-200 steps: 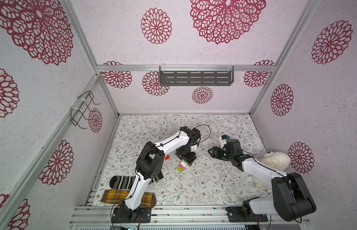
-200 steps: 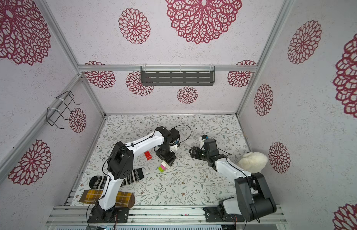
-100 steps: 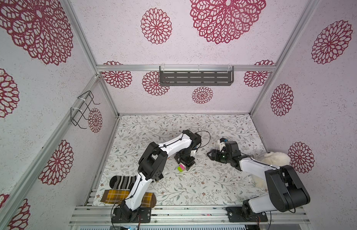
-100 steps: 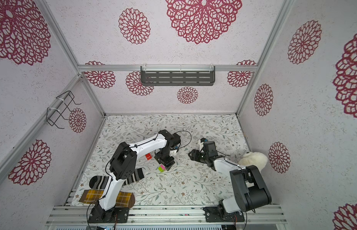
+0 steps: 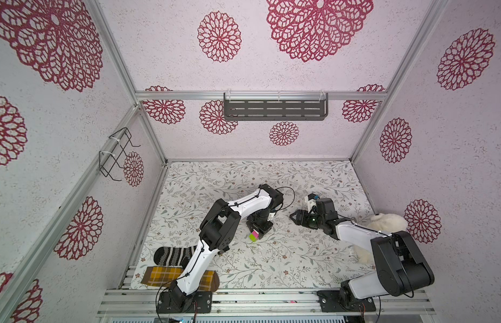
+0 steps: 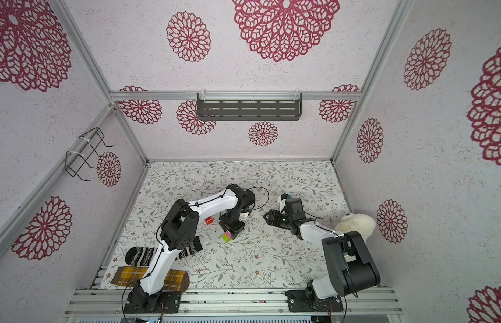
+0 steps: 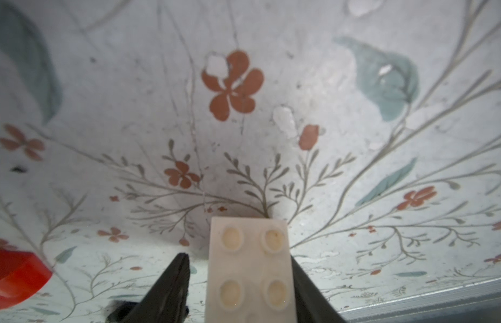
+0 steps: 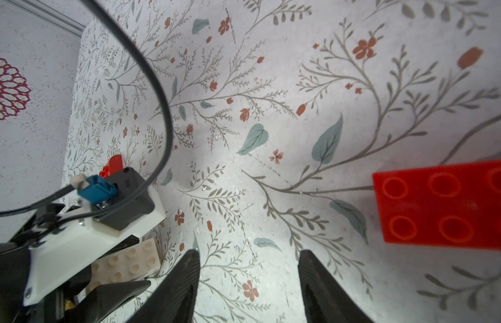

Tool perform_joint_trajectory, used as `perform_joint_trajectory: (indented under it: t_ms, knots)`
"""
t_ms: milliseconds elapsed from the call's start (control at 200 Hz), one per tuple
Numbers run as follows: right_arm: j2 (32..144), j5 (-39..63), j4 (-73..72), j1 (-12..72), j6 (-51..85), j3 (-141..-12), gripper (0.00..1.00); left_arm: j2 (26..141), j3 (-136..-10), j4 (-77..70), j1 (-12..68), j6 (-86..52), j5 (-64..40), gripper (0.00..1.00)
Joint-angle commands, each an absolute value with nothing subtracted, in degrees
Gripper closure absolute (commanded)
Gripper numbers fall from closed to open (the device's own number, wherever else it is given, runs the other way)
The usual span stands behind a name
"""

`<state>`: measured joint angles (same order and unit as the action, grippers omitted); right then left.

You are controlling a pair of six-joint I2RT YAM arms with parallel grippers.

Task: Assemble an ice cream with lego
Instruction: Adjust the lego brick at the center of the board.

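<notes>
Both top views look steeply down from high at the front, far off, taking in the whole flowered bench (image 5: pixel 271 265) and the walls (image 5: pixel 243 139) around it. They share nearly everything, shifted slightly sideways. The left wrist camera sits very close over the bench, looking along the left gripper (image 7: pixel 238 254) at a cream brick (image 7: pixel 249 268). The right wrist camera, also low, looks past the right gripper (image 8: pixel 249 251) across the bench and shares that brick (image 8: pixel 126 263).

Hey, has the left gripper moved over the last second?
Yes. In a top view the left gripper has shifted toward the front rail, ending right beside the pink and green bricks.
</notes>
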<state>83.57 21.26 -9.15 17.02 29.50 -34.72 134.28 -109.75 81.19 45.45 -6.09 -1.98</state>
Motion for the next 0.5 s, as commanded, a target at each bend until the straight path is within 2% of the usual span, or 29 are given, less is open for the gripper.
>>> perform_joint_trajectory:
  t_ms: [0,105,290,495]
  knots:
    - [83.6,22.0,-10.1,16.8,29.0,-34.6,0.40,133.0,-110.2,81.8,46.4,-6.2,-1.3,0.50]
    - [83.6,21.8,-10.1,16.7,29.0,-34.6,0.40,132.6,-110.3,81.8,46.6,-6.2,-0.7,0.54]
    - [83.6,21.6,-10.1,16.7,29.0,-34.5,0.41,130.3,-109.9,79.7,46.7,-6.6,-0.3,0.66]
    - [83.2,20.9,-10.1,16.5,28.8,-34.4,0.41,125.1,-105.9,72.8,46.6,-8.2,1.0,0.90]
